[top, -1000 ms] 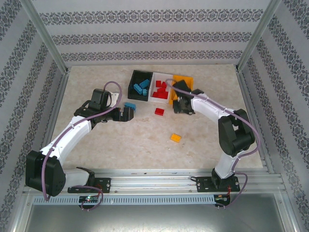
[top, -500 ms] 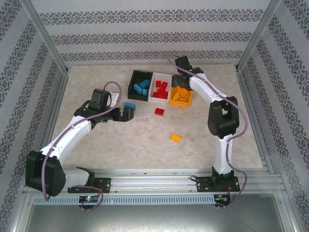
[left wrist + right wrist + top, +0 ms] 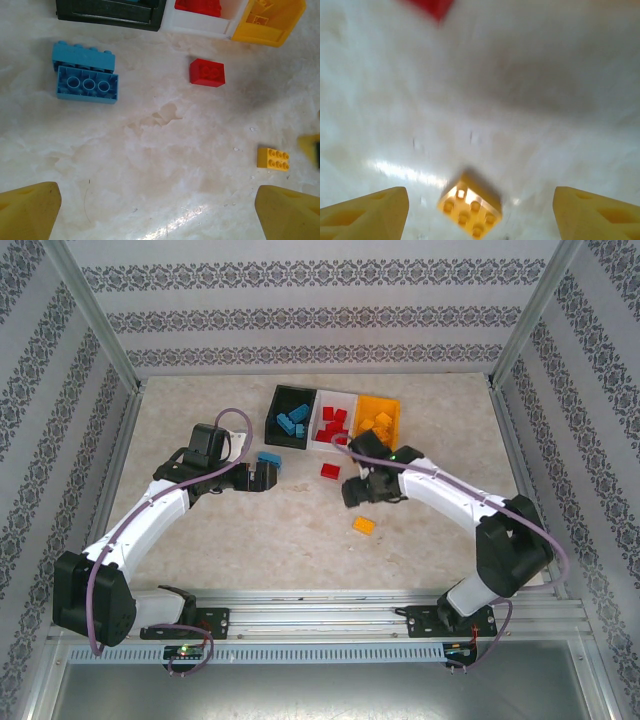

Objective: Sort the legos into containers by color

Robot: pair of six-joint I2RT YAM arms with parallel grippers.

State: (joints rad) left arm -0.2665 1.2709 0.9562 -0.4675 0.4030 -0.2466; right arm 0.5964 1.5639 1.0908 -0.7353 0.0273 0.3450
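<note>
Four loose legos lie on the table: two blue bricks [image 3: 269, 459] [image 3: 85, 72], a red brick [image 3: 330, 471] [image 3: 207, 72] and a small orange brick [image 3: 364, 525] [image 3: 470, 205]. The containers stand in a row at the back: a black bin [image 3: 277, 408] with blue bricks, a white bin [image 3: 318, 430] with red ones and an orange bin [image 3: 392, 425] with orange ones. My left gripper [image 3: 268, 478] [image 3: 160, 215] hangs open just short of the blue bricks. My right gripper [image 3: 352, 496] [image 3: 480, 195] is open above the orange brick, which lies between its fingers in the right wrist view.
Patterned walls and metal posts [image 3: 100, 320] close in the table on three sides. A metal rail [image 3: 320, 605] runs along the near edge. Bare marble surface lies between the two arms.
The right arm went to the orange bin, opened its jaws there, then swung back down over the loose orange brick. The left arm has not moved.
</note>
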